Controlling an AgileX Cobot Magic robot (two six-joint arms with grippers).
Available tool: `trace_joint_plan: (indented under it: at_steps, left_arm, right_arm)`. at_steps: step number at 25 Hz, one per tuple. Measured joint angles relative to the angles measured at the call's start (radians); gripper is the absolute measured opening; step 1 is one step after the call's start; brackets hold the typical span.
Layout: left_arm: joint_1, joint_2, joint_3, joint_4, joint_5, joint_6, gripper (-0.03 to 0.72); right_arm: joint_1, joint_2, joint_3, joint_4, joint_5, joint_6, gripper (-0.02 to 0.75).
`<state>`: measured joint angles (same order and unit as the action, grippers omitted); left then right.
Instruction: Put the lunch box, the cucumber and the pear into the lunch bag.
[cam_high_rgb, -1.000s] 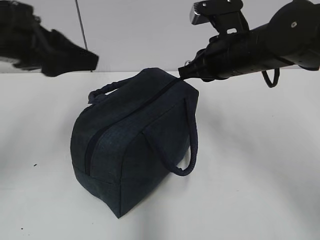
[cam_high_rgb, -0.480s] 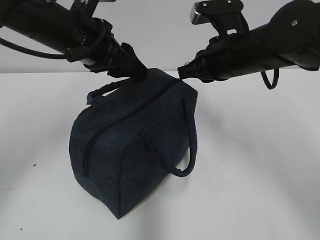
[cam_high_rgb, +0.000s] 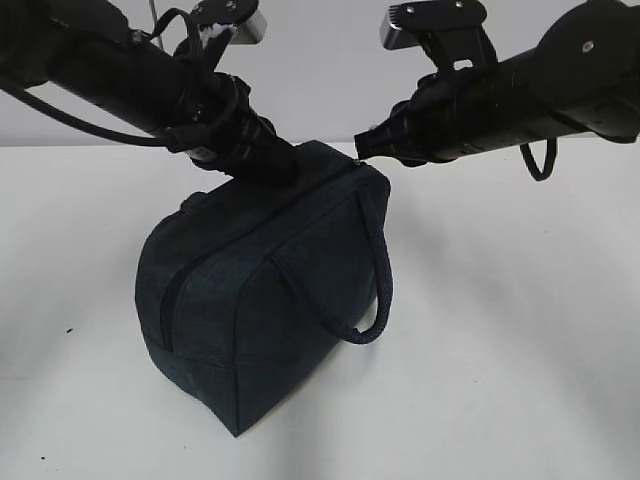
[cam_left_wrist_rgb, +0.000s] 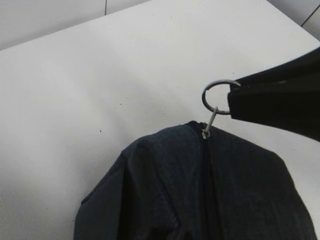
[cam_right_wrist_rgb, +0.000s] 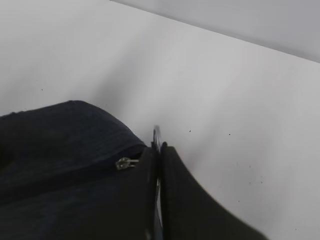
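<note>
The dark navy lunch bag (cam_high_rgb: 260, 300) stands on the white table with its zipper closed along the top. My right gripper (cam_high_rgb: 368, 145) is shut on the silver ring pull (cam_left_wrist_rgb: 220, 95) at the bag's far end; the ring shows edge-on between its fingers in the right wrist view (cam_right_wrist_rgb: 157, 136), next to the zipper slider (cam_right_wrist_rgb: 122, 163). My left gripper (cam_high_rgb: 272, 163) rests on the bag's top; its jaws are hidden against the fabric (cam_left_wrist_rgb: 200, 190). The lunch box, the cucumber and the pear are out of view.
One loop handle (cam_high_rgb: 375, 300) hangs down the bag's right side. White tabletop (cam_high_rgb: 520, 330) surrounds the bag, with a pale wall behind. Both dark arms reach in above the bag from the left and the right.
My left arm has swung in from the far left and come down onto the bag's top, pressing it slightly and covering the rear handle. The right gripper has stayed on the ring pull.
</note>
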<state>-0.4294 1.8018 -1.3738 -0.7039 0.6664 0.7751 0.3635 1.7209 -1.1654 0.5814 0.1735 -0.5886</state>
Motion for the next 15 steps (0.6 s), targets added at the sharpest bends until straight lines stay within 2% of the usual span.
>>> trace_joint_plan:
  at_steps: [5,9,12,14,15]
  left_arm:
    - [-0.003,-0.059,0.002,0.035,-0.001,-0.001,-0.004]
    - [-0.003,-0.101,0.010,0.039,-0.015,-0.001,-0.006]
    - [-0.003,-0.100,0.011,0.038,-0.022,-0.001,-0.009]
    - [0.000,-0.100,0.011,0.040,-0.021,-0.001,0.019]
    - [0.004,-0.100,0.009,0.040,-0.021,-0.004,0.067]
  right_arm:
    - [-0.046,0.059,-0.007,0.081,0.006,0.000,0.006]
    - [-0.129,0.143,-0.012,0.183,0.082,0.000,0.006]
    - [-0.144,0.160,-0.016,0.231,0.129,-0.002,0.006]
    - [-0.150,0.160,-0.033,0.264,0.158,-0.039,0.012]
    - [-0.155,0.164,-0.048,0.284,0.179,-0.077,0.027]
